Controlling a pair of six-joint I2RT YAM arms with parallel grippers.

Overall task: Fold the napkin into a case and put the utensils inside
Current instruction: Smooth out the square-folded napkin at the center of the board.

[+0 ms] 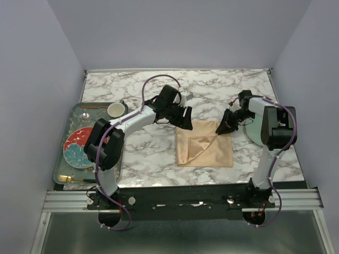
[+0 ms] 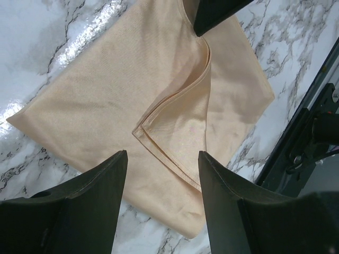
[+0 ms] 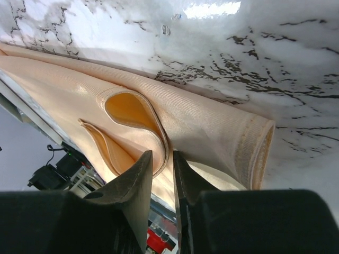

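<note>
The peach-orange napkin [image 1: 205, 151] lies folded in a square on the marble table, with a triangular flap [image 2: 177, 127] of its top layer turned up. My left gripper [image 1: 183, 117] is open and empty above the napkin's far left corner; in the left wrist view [image 2: 163, 164] the cloth lies between and below the fingers. My right gripper [image 1: 225, 126] is at the far right corner, slightly open at the edge of the napkin's top layer [image 3: 159, 143]. The gold utensils [image 1: 71, 180] lie at the front of the grey tray [image 1: 62, 153]. No finished case shows.
The tray at the left also holds a red and blue plate [image 1: 79, 147] and a white cup [image 1: 116, 109]. A pale green plate [image 1: 253, 132] lies by the right arm. The right gripper's finger [image 2: 212, 13] shows in the left wrist view.
</note>
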